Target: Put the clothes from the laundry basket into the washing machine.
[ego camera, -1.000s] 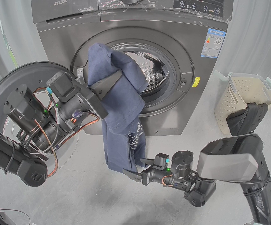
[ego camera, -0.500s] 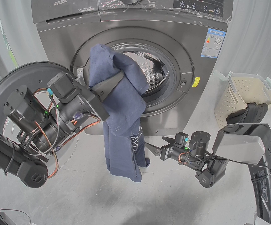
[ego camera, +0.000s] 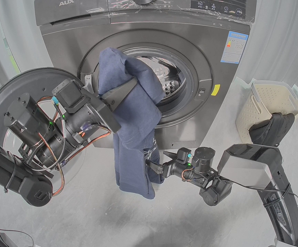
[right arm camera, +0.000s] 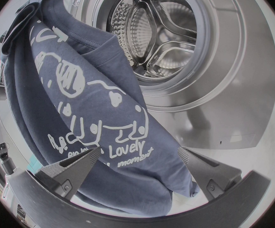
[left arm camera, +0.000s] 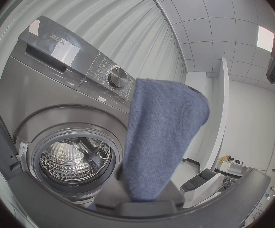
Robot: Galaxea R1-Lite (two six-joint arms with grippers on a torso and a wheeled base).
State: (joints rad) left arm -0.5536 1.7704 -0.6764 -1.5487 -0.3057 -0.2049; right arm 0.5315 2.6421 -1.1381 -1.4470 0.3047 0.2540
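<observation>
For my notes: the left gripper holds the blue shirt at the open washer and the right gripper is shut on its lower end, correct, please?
Not quite: the right gripper is open, fingers either side of the blue shirt, per the right wrist view.

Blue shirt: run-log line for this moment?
left gripper shut on blue shirt before washing machine | right gripper open, straddling shirt's hanging end | dark garment in laundry basket

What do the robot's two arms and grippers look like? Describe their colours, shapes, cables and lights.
The left arm is black, built of cylindrical joints, with orange braided cables, a cyan connector and green lights. The right arm adds a light grey angular shell. The left gripper and right gripper have dark grey wedge-shaped fingers; the right's tips carry dotted pads.
</observation>
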